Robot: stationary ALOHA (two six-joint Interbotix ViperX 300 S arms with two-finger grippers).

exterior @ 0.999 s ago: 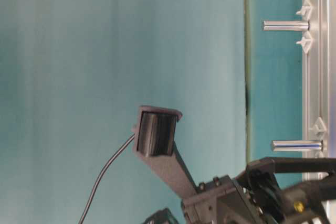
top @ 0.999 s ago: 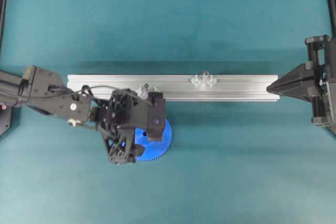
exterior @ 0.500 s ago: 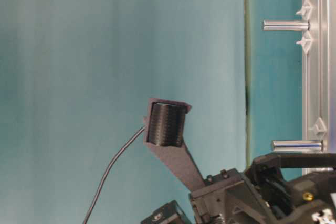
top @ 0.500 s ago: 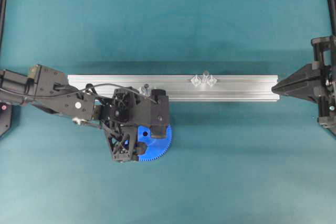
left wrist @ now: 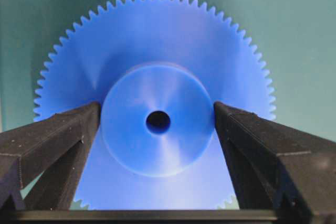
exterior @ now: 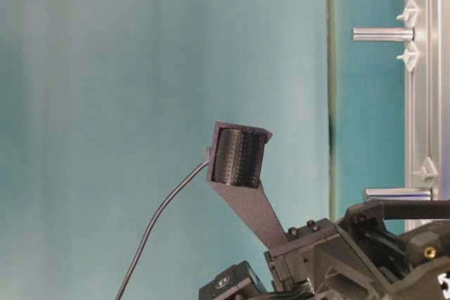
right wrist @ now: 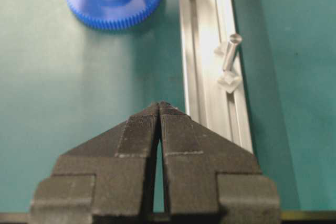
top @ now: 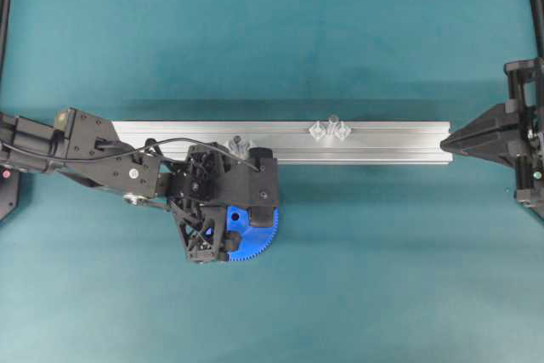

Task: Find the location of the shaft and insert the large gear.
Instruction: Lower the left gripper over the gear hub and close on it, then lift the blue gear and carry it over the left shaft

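Blue large gear (left wrist: 157, 114) lies flat on your teal bench (top: 382, 252), just beside the aluminium rail (top: 374, 144) | left hand (left wrist: 157, 121) spread, fingers straddling its hub | right hand (right wrist: 159, 109) clenched, empty | shaft (right wrist: 231, 51) upright on rail.

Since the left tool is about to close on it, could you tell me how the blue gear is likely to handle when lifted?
The large gear looks like solid moulded plastic, so probably stiff and light. Its raised hub is smooth and round, and the left tool straddles it with open jaws, so it might slip or twist in a light grip. Lying flat on the mat, it seems unlikely to roll.
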